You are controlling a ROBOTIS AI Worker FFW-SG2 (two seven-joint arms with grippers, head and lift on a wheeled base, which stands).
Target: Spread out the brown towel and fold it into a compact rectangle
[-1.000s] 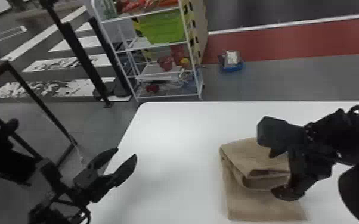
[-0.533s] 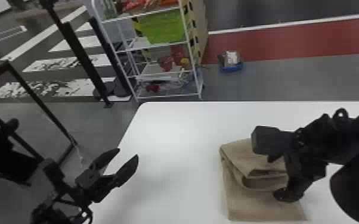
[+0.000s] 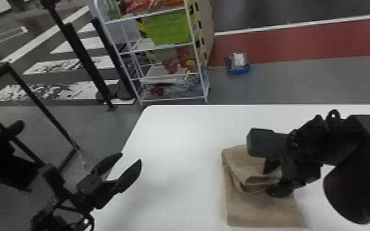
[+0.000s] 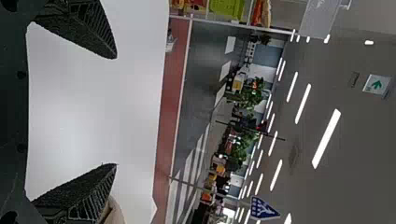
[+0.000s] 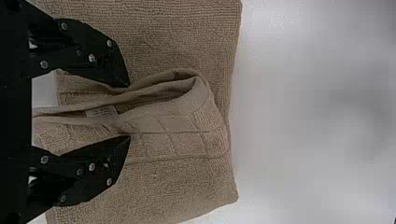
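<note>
- Towel (image 3: 255,212): brown cloth, flat on the right-hand part of the white tabletop (image 3: 178,138), its far portion doubled over into a raised flap (image 3: 246,159). Single lower panel runs out from under the flap toward the robot.
- Right tool (image 3: 270,179): reaches in from the right side of the head view, low over the towel's right-hand portion. Most of the flap lies to the left of the tool; the lower panel extends nearer the robot than its fingers.
- Right wrist view: fingers parted by a moderate gap, one on either side of the flap's creased, layered edge. Layers run through the gap without being pinched; tool has hold of nothing. Whether the tips touch the cloth, cannot tell.
- Pale tag (image 5: 100,111): on the towel, within the gap between those fingers (useful landmark for the edge). Beyond the fingertips the flap bulges into an open loop, with a shadowed hollow inside.
- Left tool (image 3: 130,157): at the tabletop's left edge, well apart from the towel. Fingers spread wide, with only white surface seen between them in the left wrist view; grasp empty.
- Background: white shelf rack (image 3: 205,76) behind the tabletop, carrying a green bin (image 3: 172,29). Blue tray (image 3: 238,70) on the floor to the right of the rack.
</note>
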